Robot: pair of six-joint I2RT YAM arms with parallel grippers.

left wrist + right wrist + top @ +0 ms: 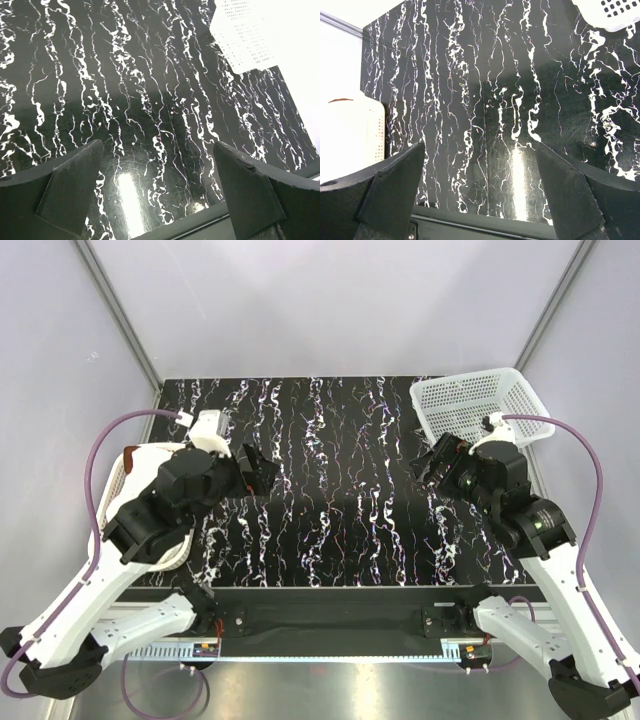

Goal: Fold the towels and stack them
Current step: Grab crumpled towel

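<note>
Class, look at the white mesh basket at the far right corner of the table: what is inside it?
The white mesh basket shows only its own perforated floor and walls; no towel is visible inside. The middle of its near side is hidden behind the right arm, so that part cannot be checked.

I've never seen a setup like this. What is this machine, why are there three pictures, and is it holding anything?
These are two robot arms bolted at the near edge of a black marbled table. The big picture looks down from above and behind them. The other two come from small cameras on each wrist, so the dark wedges at the bottom are that arm's own fingers.

The left gripper and the right gripper both stand open and hold nothing. A white mesh basket sits at the far right corner. Another basket sits at the left edge, mostly hidden behind the left arm. A rust-brown edge peeks from it; I cannot tell what it is.
</note>
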